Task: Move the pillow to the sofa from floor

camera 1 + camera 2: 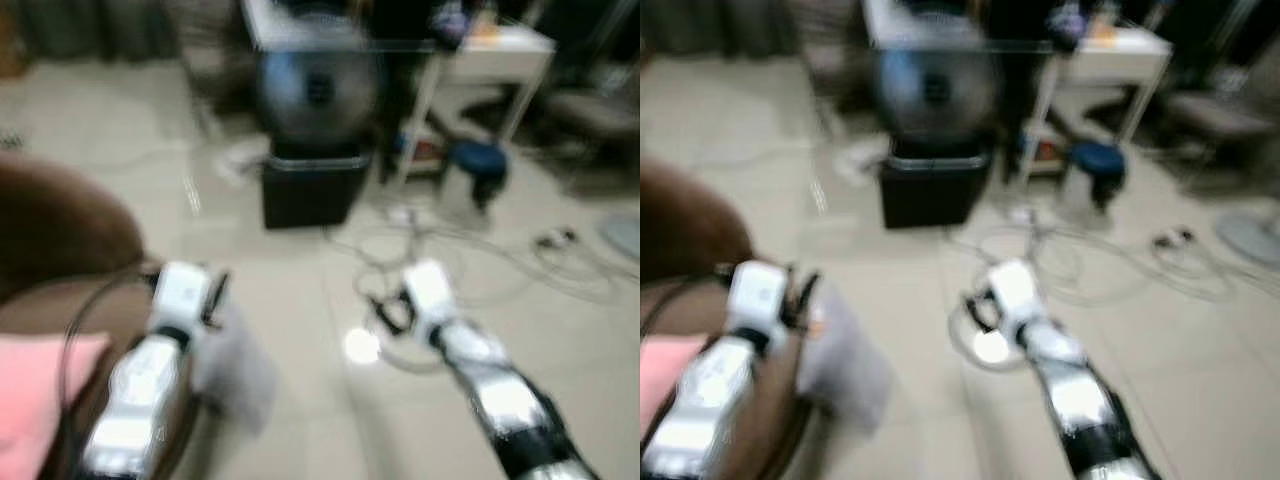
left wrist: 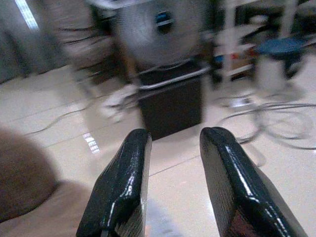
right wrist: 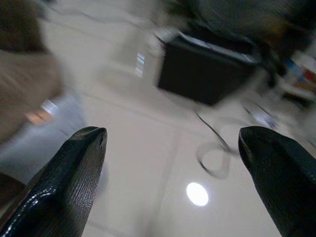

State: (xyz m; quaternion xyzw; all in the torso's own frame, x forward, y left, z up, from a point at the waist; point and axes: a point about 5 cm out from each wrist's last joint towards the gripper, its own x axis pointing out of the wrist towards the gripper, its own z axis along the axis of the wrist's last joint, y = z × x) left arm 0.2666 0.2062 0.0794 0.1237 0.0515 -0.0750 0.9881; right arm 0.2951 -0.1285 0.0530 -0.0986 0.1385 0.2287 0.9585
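Both pincers empty: my left pincer [image 2: 170,185] slightly apart, right pincer [image 3: 173,182] wide; pink pillow [image 1: 35,395] on the sofa [image 1: 50,240], axis too blurry.

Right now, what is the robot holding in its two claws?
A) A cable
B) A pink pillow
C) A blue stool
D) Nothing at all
D: the left gripper and the right gripper are both open, with only bare floor seen between the fingers.
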